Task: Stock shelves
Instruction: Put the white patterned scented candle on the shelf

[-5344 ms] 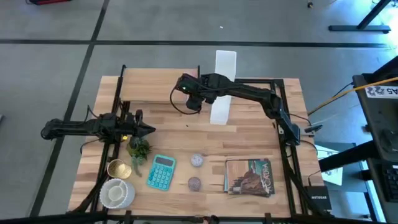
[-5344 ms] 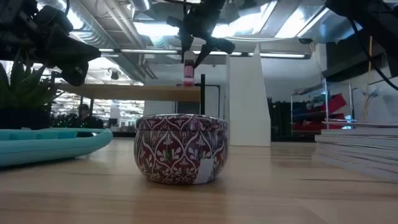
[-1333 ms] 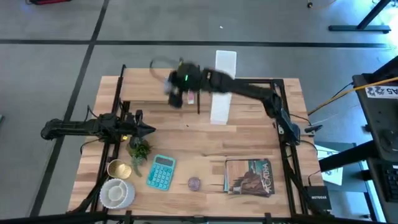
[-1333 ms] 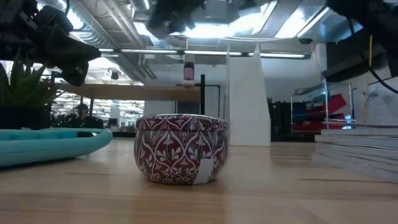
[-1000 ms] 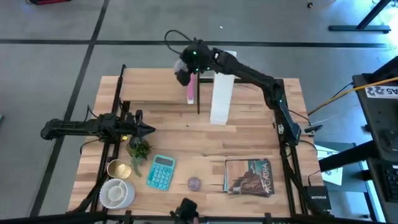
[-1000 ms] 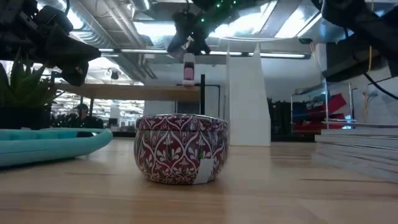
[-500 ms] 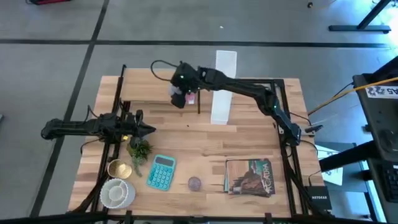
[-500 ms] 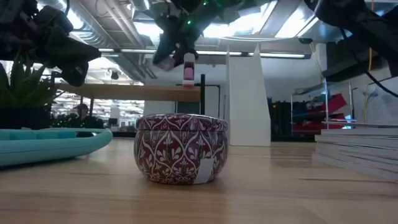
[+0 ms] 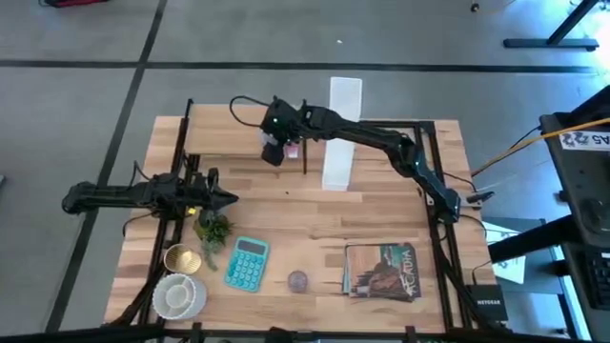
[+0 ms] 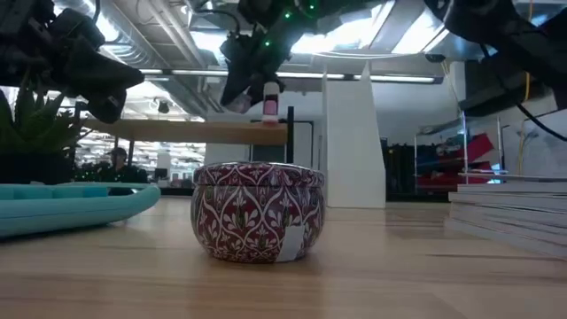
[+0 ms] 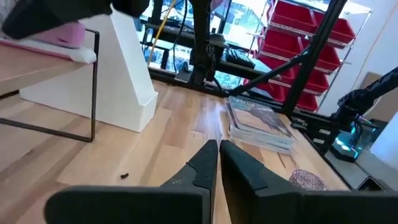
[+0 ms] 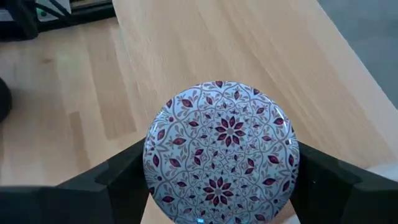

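Right pincer (image 9: 274, 151) clamped on a round patterned tin (image 12: 221, 148), fingers (image 12: 118, 177) pressed on opposite sides of its rim, lid facing the wrist camera; it hangs over the shelf (image 9: 238, 143), a raised light-wood plank at about 11 o'clock on the table (image 9: 381, 224), long axis running 9 to 3 o'clock. A pink bottle (image 10: 268, 99) stands upright on the shelf's 3 o'clock end, just beside the pincer. White file box (image 9: 341, 133) stands upright right beside the shelf's 3 o'clock end, long axis 12 to 6 o'clock, sticking past the table's far edge. Left pincer (image 9: 227, 199) waits at the 9 o'clock side of the table, fingers (image 11: 202, 163) together, nothing held. Near it at 7 o'clock: small potted plant (image 9: 212, 230), gold cup (image 9: 181, 258), white ribbed bowl (image 9: 178, 295), teal calculator (image 9: 247, 263). A second patterned tin (image 9: 298, 281) sits at 6 o'clock, stack of magazines (image 9: 383, 271) at 5 o'clock. A person (image 10: 116, 162) shows in the room behind.
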You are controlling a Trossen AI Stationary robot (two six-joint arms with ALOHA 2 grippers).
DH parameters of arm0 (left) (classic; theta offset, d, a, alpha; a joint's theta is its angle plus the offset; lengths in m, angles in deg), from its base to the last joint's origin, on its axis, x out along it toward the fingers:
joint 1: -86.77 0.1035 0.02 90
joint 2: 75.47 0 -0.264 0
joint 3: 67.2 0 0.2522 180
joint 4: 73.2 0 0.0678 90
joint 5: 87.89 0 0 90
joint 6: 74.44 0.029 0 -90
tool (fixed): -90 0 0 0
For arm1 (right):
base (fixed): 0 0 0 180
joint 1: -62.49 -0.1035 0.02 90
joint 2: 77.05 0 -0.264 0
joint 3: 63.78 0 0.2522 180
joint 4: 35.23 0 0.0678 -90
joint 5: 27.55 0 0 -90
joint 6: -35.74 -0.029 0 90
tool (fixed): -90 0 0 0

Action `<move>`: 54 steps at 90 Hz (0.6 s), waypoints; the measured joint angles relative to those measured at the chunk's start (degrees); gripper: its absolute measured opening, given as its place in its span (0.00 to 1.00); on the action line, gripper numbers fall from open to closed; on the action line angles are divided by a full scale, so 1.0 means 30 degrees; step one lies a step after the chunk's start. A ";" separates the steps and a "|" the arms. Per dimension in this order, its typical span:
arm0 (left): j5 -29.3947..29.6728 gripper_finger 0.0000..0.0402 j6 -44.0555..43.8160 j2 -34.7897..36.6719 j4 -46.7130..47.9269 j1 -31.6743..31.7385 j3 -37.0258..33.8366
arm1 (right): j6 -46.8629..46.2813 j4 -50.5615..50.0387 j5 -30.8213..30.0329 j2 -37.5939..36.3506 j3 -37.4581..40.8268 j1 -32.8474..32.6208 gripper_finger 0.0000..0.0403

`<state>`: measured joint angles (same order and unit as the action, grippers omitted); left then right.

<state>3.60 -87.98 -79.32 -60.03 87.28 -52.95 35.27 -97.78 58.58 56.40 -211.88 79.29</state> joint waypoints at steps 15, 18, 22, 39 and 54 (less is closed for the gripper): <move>0.0000 0.01 0.0005 -0.0031 -0.0005 -0.0001 0.0000 | 0.0262 0.0481 -0.0464 0.0045 0.0041 0.0007 0.71; 0.0000 0.01 -0.0002 -0.0053 0.0009 -0.0001 0.0000 | 0.0262 0.0659 -0.0536 0.0066 0.0062 0.0015 0.71; 0.0000 0.01 0.0005 -0.0046 0.0010 0.0003 0.0000 | 0.0272 0.0934 -0.0547 0.0073 0.0069 0.0032 0.71; 0.0000 0.01 0.0004 -0.0083 -0.0004 -0.0001 0.0000 | 0.0787 0.2250 -0.0531 0.0131 0.0105 0.0066 0.71; 0.0000 0.01 0.0005 -0.0097 0.0003 0.0003 0.0000 | 0.0908 0.2335 -0.0387 0.0131 0.0105 0.0201 0.71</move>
<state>3.60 -87.96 -79.61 -60.02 87.29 -52.95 38.00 -90.78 57.42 56.79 -211.56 79.89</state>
